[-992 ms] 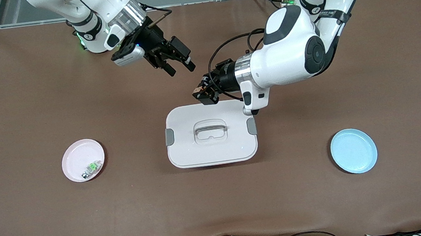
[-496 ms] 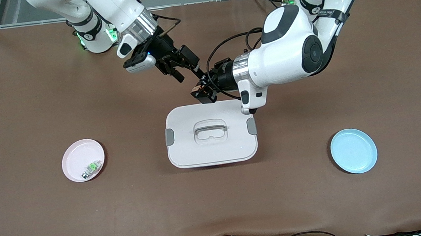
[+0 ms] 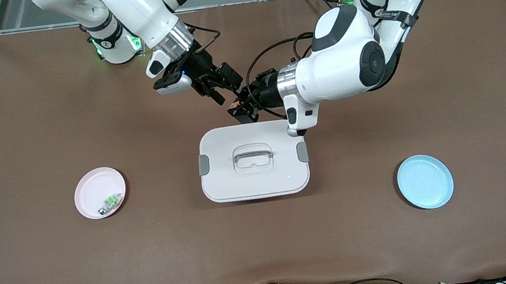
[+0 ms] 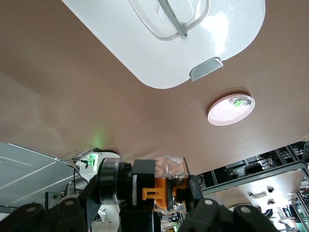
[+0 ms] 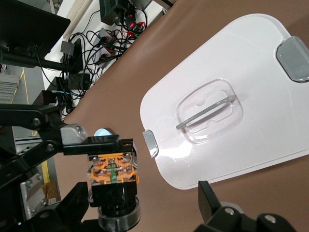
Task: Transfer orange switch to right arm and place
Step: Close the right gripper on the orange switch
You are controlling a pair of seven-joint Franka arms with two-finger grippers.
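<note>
Handover is about to happen, up in the air over the bare table just above the white lidded box (image 3: 253,161). The left gripper (image 3: 241,109) is clamped on the orange switch (image 3: 235,104), holding it out sideways; in the left wrist view the switch (image 4: 166,186) sits pinched between the two dark fingers with its clear cap outward. The right gripper (image 3: 224,88) has its jaws spread wide and is drawn up right beside the switch. In the right wrist view the switch (image 5: 113,169) lies in the gap between its two fingers (image 5: 212,203), which stand well apart on either side and, as far as I can see, touch nothing yet.

So I'd say the pick-up is done and the two arms have met, but the pass itself is not: the right arm has yet to close on the switch, the left must then let go, and the placing is all still to come.

Out on the table, a pink plate (image 3: 91,189) toward the right arm's end holds a small green-and-white part (image 3: 110,203), and a blue plate (image 3: 425,181) sits toward the left arm's end. The pink plate looks to me the likelier drop spot, though nothing says so outright.
</note>
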